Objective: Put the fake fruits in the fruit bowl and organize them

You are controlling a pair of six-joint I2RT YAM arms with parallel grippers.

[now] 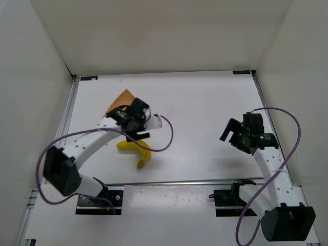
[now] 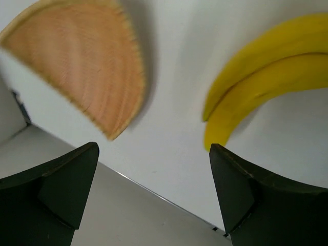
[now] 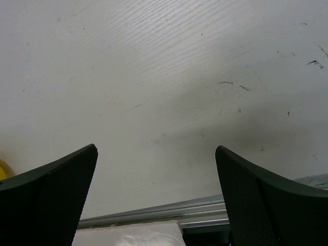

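Observation:
The yellow bananas (image 1: 137, 150) lie on the white table, just near my left gripper (image 1: 132, 123). In the left wrist view the bananas (image 2: 266, 82) curve across the upper right, and the orange-tan wicker bowl (image 2: 87, 66) is at the upper left. In the top view only the bowl's pointed corner (image 1: 122, 98) shows beyond the left wrist; the rest is hidden under it. My left gripper (image 2: 154, 169) is open and empty, above the table between the bowl and the bananas. My right gripper (image 1: 230, 132) is open and empty at the right, over bare table (image 3: 154, 169).
White walls enclose the table on the left, back and right. A metal rail (image 1: 179, 182) runs along the near edge and also shows in the right wrist view (image 3: 169, 212). A sliver of yellow (image 3: 2, 170) shows at the left edge of the right wrist view.

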